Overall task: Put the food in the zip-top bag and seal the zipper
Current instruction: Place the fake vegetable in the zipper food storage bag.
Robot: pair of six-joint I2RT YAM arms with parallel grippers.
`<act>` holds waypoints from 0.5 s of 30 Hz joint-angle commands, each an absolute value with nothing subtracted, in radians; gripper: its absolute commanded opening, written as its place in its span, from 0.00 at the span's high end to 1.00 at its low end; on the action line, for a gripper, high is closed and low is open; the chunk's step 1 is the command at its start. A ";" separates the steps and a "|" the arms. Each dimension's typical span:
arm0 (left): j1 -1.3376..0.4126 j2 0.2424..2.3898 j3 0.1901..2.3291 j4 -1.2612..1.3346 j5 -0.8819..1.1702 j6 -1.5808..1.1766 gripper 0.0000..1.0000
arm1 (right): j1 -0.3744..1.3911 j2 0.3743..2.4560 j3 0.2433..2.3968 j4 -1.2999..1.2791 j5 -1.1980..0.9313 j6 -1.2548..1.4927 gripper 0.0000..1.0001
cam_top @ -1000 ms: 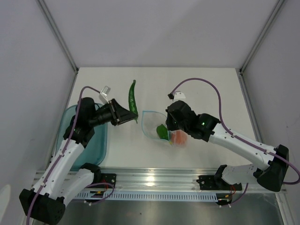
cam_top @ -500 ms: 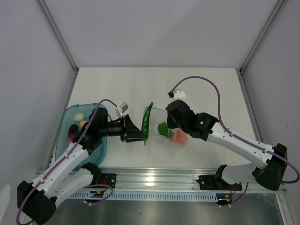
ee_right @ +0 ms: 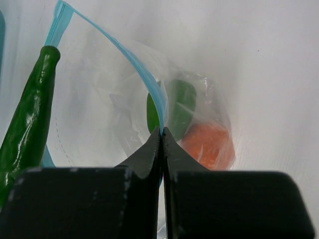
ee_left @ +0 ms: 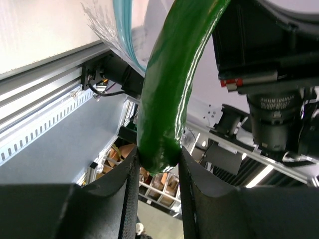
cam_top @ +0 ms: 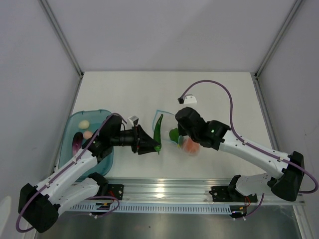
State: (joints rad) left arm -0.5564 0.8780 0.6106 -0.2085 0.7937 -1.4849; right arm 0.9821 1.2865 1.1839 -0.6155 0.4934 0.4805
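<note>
1. The white table (cam_top: 224, 94) carries everything; both arms reach in from its near edge and meet near the middle.
2. A teal tray (cam_top: 75, 122) sits at the left side of the table, under the left arm.
3. The bag (cam_top: 168, 120) is near the centre, between the two claws. Its mouth faces left and is lifted open, while its closed end lies to the right.
4. The right claw (ee_right: 162, 132) is closed, pinching the bag's mouth edge and holding it up.
5. The left claw (ee_left: 158, 159) grips the pod by its lower end, fingers pressed to both sides.
6. The pod (cam_top: 158, 130) stands tilted with its upper end at the left side of the bag's mouth. Whether the tip is past the edge, I cannot tell.
7. The pepper (ee_right: 182, 107) is inside the bag, just behind the pinched edge.
8. The orange fruit (ee_right: 209, 144) is also inside, touching the pepper on the side nearer the closed end.
9. The eggplant (cam_top: 77, 143) lies in the tray, towards its left wall.
10. Two eggs (cam_top: 84, 123) rest in the tray near the eggplant.
11. The zipper (ee_right: 159, 107) runs as a blue strip from the right claw's fingertips up to the corner beside the pod, unsealed.
</note>
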 commanded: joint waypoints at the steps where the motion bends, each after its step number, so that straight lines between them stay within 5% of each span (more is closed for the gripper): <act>1: -0.566 0.900 0.701 -0.402 0.776 -1.624 0.77 | 1.002 1.278 1.184 -0.588 0.581 0.451 1.00; 15: -0.574 0.928 0.785 -0.632 0.715 -1.674 0.74 | 1.135 1.273 1.098 -0.469 0.768 0.437 1.00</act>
State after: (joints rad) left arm -0.5610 0.9272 0.7464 -0.4103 0.6930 -1.4864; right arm 1.1095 1.2865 1.1065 -0.5331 0.6689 0.4393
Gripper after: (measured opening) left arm 0.343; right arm 0.006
